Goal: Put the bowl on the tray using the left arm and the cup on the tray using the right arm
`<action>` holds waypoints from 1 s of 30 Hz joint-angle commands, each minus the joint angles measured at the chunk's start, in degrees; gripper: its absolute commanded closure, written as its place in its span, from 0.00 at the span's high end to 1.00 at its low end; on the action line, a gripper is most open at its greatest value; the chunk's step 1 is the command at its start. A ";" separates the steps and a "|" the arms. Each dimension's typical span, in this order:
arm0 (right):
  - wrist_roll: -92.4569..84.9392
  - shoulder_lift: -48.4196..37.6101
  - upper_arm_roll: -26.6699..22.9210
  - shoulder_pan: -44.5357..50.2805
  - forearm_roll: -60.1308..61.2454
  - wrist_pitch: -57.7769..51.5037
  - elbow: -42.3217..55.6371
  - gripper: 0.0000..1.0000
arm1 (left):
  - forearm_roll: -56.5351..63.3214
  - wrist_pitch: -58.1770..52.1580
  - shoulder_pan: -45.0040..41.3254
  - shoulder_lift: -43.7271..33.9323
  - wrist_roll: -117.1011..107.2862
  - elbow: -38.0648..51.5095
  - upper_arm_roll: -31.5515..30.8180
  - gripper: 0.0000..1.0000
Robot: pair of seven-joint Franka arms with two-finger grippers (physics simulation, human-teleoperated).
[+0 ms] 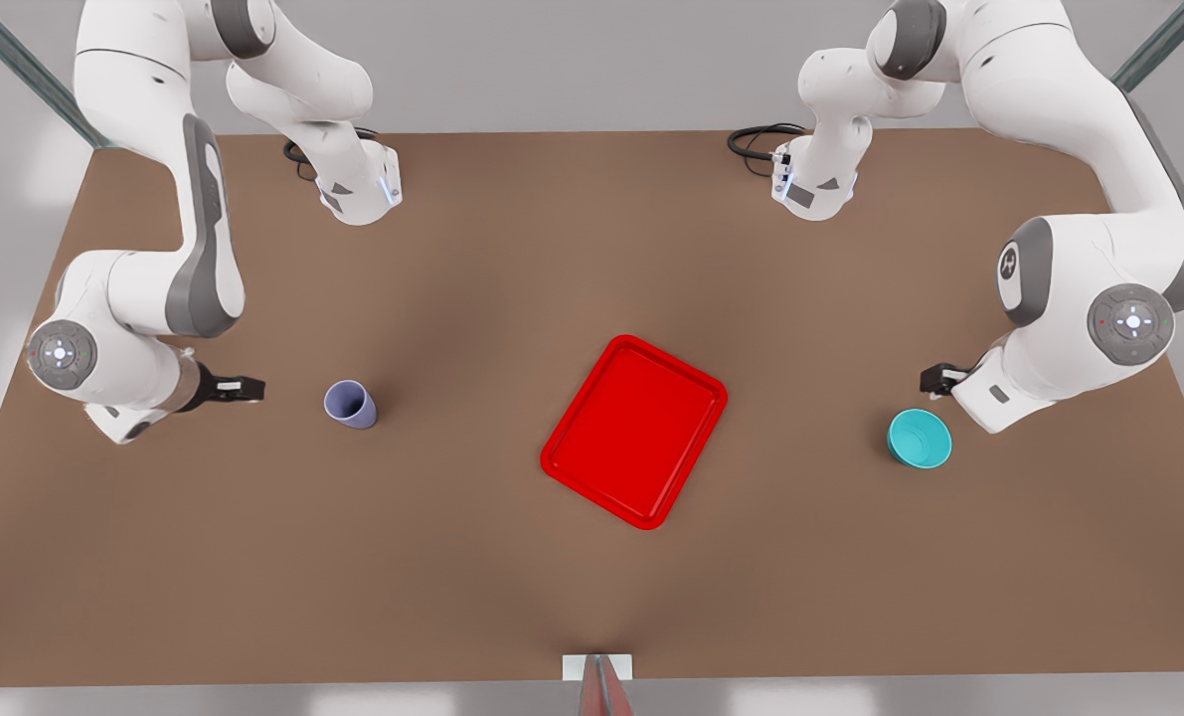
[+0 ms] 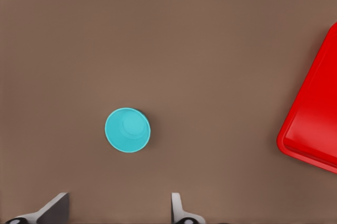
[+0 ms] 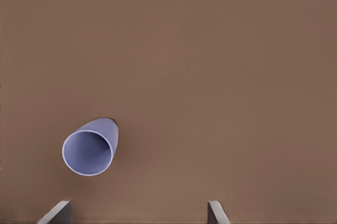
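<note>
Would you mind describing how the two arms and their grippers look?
Both arms are glossy white with grey joint bands and round grey end caps bearing small lights. Black cables loop at their bases. The left gripper and right gripper are small and black; light grey fingers.

Left claw (image 1: 934,378) spread wide, hovering; right claw (image 1: 253,388) likewise spread, hovering.

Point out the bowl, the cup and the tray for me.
bowl (image 1: 920,438): front view, inside of the teal bowl.
cup (image 1: 350,404): front view, lavender cup, at its open mouth.
tray (image 1: 635,430): front view, bare red floor of the tray.
</note>
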 commanded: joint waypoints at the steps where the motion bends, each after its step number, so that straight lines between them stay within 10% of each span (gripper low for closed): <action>1: -0.02 0.01 0.00 -0.02 0.00 0.00 -0.03 1.00 | 0.30 -0.02 0.01 -0.01 0.19 -0.14 0.00 1.00; 20: -0.98 0.36 0.97 1.83 3.69 22.41 -22.96 1.00 | -22.20 23.71 18.47 23.37 22.70 -12.44 2.90 1.00; 24: -1.33 0.80 1.05 1.83 3.69 25.84 -26.39 1.00 | -22.29 23.54 18.38 24.08 22.08 -12.35 2.81 0.34; 30: -2.39 1.94 1.32 1.91 3.69 28.83 -26.04 1.00 | -22.81 23.54 18.38 25.04 21.99 -12.27 2.81 0.22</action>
